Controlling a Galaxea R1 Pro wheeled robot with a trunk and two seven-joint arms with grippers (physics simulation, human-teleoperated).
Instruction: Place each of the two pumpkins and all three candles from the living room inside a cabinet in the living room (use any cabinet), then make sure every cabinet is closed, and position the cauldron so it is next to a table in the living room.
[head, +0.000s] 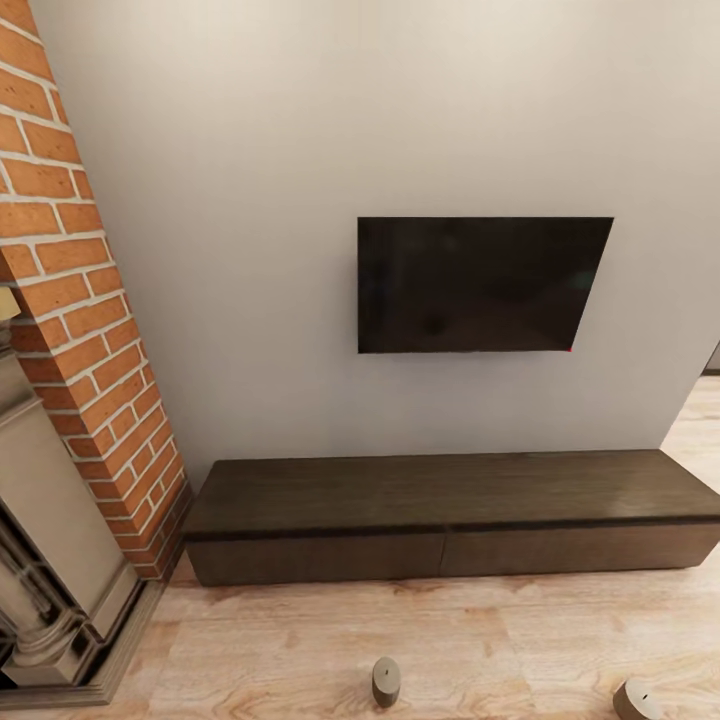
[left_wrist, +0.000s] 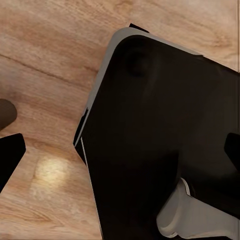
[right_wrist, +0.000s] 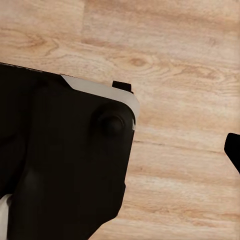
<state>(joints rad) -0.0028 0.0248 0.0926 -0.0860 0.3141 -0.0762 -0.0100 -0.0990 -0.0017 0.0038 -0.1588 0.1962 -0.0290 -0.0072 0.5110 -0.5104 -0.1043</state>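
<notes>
From the head camera, the long dark-brown cabinet (head: 450, 515) sits against the grey wall under a wall-mounted television (head: 480, 285), its two wide drawer fronts shut flush, with a brick fireplace (head: 75, 330) to its left. Two candles stand on the wooden floor (head: 300, 640) in front of it: one (head: 386, 681) upright near the bottom centre, the other (head: 634, 699) cut off at the bottom right edge. No pumpkin or cauldron is in sight here. The wrist cameras look down past the robot's black base (left_wrist: 160, 140) onto floorboards; only dark finger edges show at the margins, so whether either claw is wide or narrow cannot be told, and nothing appears to be held. The risk from here seems to be the base: driving straight at the cabinet could knock over or roll the near candle, and a low reach to the floor may be awkward.
</notes>
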